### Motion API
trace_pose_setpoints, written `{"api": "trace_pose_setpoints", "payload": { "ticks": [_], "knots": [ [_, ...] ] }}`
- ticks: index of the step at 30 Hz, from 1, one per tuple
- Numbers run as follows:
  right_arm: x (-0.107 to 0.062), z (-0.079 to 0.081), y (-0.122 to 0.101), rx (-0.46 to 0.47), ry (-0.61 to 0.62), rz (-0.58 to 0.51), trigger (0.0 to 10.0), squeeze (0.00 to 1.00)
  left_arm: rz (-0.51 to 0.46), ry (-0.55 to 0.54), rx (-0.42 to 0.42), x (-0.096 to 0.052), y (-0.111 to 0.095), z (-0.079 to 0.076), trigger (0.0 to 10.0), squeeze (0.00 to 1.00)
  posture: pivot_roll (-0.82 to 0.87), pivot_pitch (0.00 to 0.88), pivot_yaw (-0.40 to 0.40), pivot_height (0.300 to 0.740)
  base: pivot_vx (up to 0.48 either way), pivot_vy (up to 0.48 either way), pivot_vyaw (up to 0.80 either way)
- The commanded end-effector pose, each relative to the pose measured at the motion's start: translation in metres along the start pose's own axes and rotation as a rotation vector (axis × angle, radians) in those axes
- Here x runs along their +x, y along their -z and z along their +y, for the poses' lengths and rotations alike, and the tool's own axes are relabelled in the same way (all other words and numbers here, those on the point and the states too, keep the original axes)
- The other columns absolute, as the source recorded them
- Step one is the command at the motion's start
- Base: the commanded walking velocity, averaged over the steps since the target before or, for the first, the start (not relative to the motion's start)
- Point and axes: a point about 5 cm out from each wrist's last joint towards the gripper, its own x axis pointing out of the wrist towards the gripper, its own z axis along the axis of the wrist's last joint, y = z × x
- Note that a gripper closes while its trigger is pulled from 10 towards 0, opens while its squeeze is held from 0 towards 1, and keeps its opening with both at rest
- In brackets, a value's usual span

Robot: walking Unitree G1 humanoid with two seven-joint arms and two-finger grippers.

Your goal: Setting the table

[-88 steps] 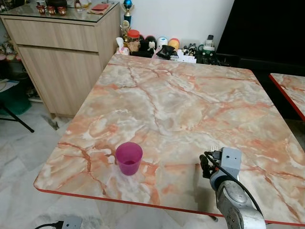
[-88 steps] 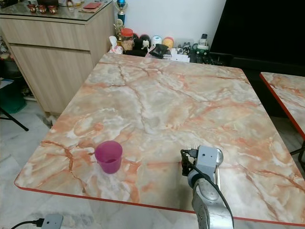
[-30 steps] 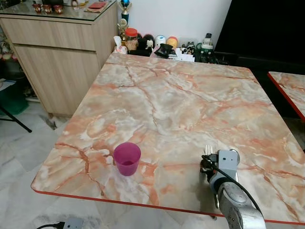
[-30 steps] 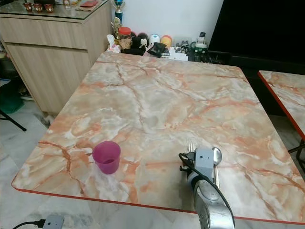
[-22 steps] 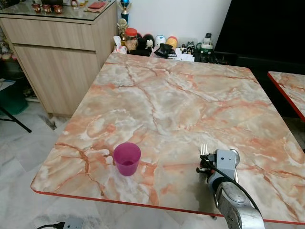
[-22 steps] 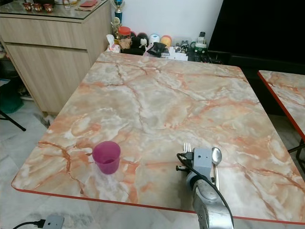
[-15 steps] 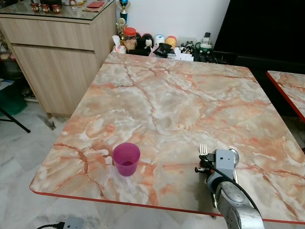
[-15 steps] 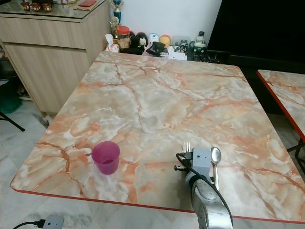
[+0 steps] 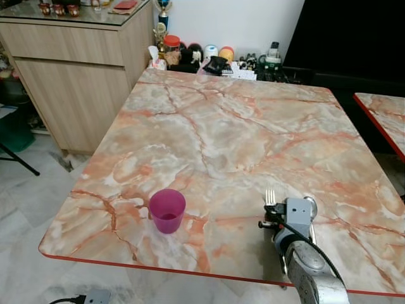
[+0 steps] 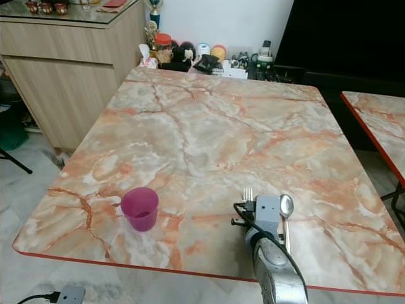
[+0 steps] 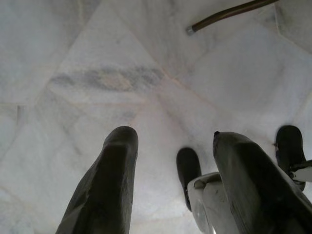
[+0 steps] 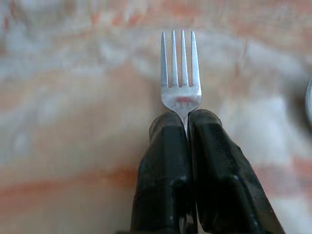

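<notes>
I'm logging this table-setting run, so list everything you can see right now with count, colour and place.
Table: one, orange-and-white marble pattern with a red edge, in front of the robot.
Cup: one, magenta, upright near the table's near edge, to the left.
Fork: one, silver, tines pointing away, over the table's near right part.
Spoon: one, silver, on the table just right of the fork.
Second table: one, same pattern, far right.
Cabinet: one, light wood, left of the table.
Clutter: several small mixed-colour items beyond the table's far edge.
Right gripper: black, shut on the fork.
Left gripper: black, open, above pale floor tiles.
</notes>
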Motion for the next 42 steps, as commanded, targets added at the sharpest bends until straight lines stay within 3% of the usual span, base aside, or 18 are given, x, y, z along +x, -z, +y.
{"api": "trace_pose_setpoints", "payload": {
  "ticks": [1, 7, 9, 13, 26, 33, 42],
  "knots": [
    [-0.001, -0.002, -0.024, 0.013, 0.025, -0.133, 10.0, 0.00, 0.033, 0.007, 0.004, -0.002, 0.009, 0.000, 10.0, 0.00, 0.06, 0.125, -0.068, 0.740, 0.000, 0.000, 0.00],
    [-0.007, -0.005, -0.056, 0.034, 0.050, -0.301, 10.0, 0.00, 0.033, 0.007, 0.007, -0.002, 0.008, 0.001, 10.0, 0.00, 0.05, 0.122, -0.067, 0.740, 0.000, 0.000, 0.00],
    [-0.013, -0.006, -0.073, -0.013, 0.046, -0.386, 10.0, 0.00, 0.031, 0.004, 0.006, -0.002, 0.007, 0.001, 10.0, 0.00, 0.05, 0.122, -0.067, 0.740, 0.000, 0.000, 0.00],
    [-0.016, -0.003, -0.079, -0.080, 0.026, -0.434, 10.0, 0.00, 0.032, 0.006, 0.009, -0.001, 0.007, 0.000, 10.0, 0.00, 0.05, 0.115, -0.071, 0.740, 0.000, 0.000, 0.00],
    [-0.015, -0.007, -0.083, -0.058, 0.057, -0.461, 10.0, 0.00, 0.022, 0.009, 0.010, -0.001, 0.005, -0.003, 10.0, 0.00, 0.05, 0.100, -0.078, 0.740, 0.000, 0.000, -0.04],
    [-0.014, -0.006, -0.082, -0.060, 0.054, -0.462, 10.0, 0.00, 0.023, 0.010, 0.016, -0.001, 0.005, -0.003, 10.0, 0.00, 0.05, 0.086, -0.078, 0.740, 0.000, -0.298, -0.73],
    [-0.013, -0.006, -0.085, -0.059, 0.067, -0.488, 10.0, 0.00, 0.023, 0.000, 0.021, -0.001, 0.004, 0.002, 10.0, 0.00, 0.05, 0.069, -0.075, 0.740, 0.000, -0.367, 0.00]
  ]
}}
